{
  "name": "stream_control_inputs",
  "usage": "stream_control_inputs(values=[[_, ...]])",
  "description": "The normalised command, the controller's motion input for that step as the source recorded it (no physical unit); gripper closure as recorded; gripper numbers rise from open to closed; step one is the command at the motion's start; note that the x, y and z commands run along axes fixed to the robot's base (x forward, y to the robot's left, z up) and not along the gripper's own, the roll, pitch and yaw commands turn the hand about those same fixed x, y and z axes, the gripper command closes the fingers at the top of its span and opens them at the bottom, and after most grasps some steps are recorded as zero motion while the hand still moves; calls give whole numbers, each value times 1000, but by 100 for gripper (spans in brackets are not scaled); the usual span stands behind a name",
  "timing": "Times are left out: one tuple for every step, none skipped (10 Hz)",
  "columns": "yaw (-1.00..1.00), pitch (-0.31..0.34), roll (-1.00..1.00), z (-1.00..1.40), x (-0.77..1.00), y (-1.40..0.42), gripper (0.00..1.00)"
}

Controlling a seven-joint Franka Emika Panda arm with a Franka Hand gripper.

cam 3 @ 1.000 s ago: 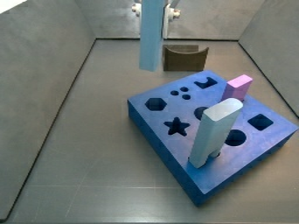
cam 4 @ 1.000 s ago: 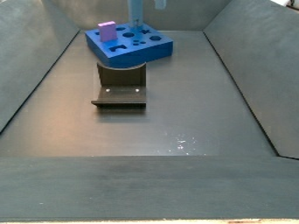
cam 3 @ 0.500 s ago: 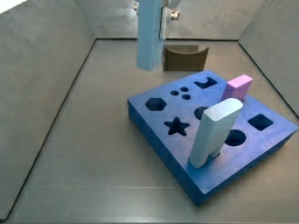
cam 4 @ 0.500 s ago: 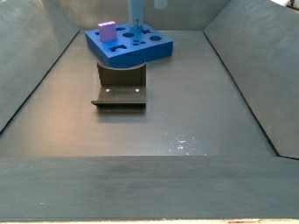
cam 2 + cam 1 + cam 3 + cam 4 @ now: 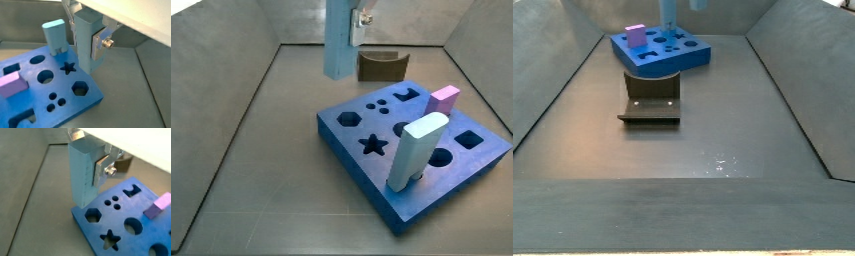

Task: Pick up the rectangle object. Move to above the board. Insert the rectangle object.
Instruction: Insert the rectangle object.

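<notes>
The pincer (image 5: 92,167) hangs in the air with its silver plates pressed against the flat sides of the rectangle object (image 5: 83,175), pinching it near the upper end so the pale blue bar hangs upright below the fingers (image 5: 102,41); a screw head shows on the plate in both wrist views. In a side view the rectangle object (image 5: 338,40) is clear of the floor, its lower end above the grey floor just beyond the board's far corner. Below and beside the pincer lies the board (image 5: 412,160), a royal-blue slab with star, hexagon, round and square cutouts and small dots; in a wrist view the bar's lower end sits over the board's edge near the hexagon cutout (image 5: 92,215). A thicker pale post (image 5: 417,150) with a rounded top stands upright in the board on its side away from the pincer, and a short pink block (image 5: 445,98) stands midway along one edge. The fixture (image 5: 380,66) stands on the floor just behind the pincer. No writing or labels can be read on anything
</notes>
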Motion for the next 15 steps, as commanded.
stream_control_inputs(values=[[-809, 17, 31, 0, 0, 3, 100], [0, -71, 0, 0, -46, 0, 100], [0, 0, 0, -20, 17, 0, 100], [-26, 186, 140, -97, 540, -111, 100], [-83, 280, 80, -89, 811, -103, 100], [-69, 260, 29, -40, 840, -126, 100], [-177, 231, 0, 0, 737, -120, 100], [-226, 177, 0, 0, 731, -89, 100], [-283, 106, -26, 0, 714, -94, 100], [-346, 63, -60, 0, 683, -57, 100], [-423, 26, -109, 6, 643, 0, 100], [-426, 17, -120, 20, 640, 0, 100], [-411, 31, -123, 17, 657, -3, 100], [-380, 137, -100, 23, 614, -6, 100], [-23, 0, 29, 0, 0, -6, 100]])
